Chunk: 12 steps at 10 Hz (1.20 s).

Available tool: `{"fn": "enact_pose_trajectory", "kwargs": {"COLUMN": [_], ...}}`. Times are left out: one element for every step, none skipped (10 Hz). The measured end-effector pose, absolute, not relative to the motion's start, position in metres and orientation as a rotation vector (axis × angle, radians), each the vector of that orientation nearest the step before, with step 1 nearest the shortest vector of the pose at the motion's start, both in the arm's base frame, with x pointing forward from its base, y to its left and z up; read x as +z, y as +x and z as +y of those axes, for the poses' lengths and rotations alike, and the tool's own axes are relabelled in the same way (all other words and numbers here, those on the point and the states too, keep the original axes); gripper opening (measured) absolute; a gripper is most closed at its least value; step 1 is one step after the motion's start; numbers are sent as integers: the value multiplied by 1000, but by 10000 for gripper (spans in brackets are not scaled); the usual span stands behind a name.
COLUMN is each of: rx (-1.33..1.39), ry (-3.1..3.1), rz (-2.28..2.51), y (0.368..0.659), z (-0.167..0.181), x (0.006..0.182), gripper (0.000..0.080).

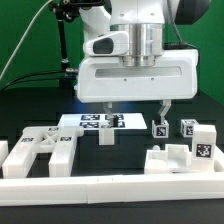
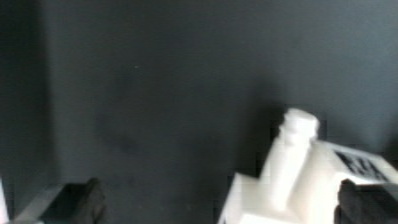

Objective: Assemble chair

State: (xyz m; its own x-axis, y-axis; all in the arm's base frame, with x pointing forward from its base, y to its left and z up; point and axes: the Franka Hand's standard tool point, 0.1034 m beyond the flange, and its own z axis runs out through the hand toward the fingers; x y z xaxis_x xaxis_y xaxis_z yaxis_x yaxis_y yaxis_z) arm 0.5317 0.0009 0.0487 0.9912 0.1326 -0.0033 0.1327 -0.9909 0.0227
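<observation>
Fingers [image 1: 163,112] wide, nothing clamped

Hanging spread on the gripper [image 1: 135,120] above the table, nearer than the marker board [image 1: 92,121], closing on nothing. Hovering beside one upright square leg [image 1: 107,138] at the marker board's near edge. Overlooking further chair parts [image 1: 40,152], slab and frame, lying nearer than the marker board, off both its ends. Judging that leg as light, stiff, slick plastic: probably gripping best by pinching across two flat opposite faces at mid-height.

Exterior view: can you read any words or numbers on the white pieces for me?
No words, numbers or brand names can be read in either view.
On the chair parts: only black-and-white square tags, patterns and not letters.
On the marker board: the same kind of pattern, no text.
In the wrist view: everything is too blurred to read.
</observation>
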Motion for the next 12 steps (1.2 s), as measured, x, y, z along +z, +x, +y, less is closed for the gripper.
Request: {"fn": "enact_pose_trajectory", "kwargs": {"rx": [-119,-175,-400,-526,-583,-654,-811,-914,-1047,-1304,-1461,-1500], "ry": [3102,3096,3085,3076,3067,3054,3019,2989,2945,2840,2761,2736], "rz": [209,202,160,112,95,88,79,73,35,-36,-60,-57], "y": [524,521,507,509,512,508,503,505,496,479,479,484], "z": [-12,-17,-17,-13,-8,-8,-9,-10,-16,-21,-23,-22], "x": [45,46,49,53,54,52,52,50,44,43,43,42], "gripper": [649,649,649,649,649,649,649,649,649,649,649,649]}}
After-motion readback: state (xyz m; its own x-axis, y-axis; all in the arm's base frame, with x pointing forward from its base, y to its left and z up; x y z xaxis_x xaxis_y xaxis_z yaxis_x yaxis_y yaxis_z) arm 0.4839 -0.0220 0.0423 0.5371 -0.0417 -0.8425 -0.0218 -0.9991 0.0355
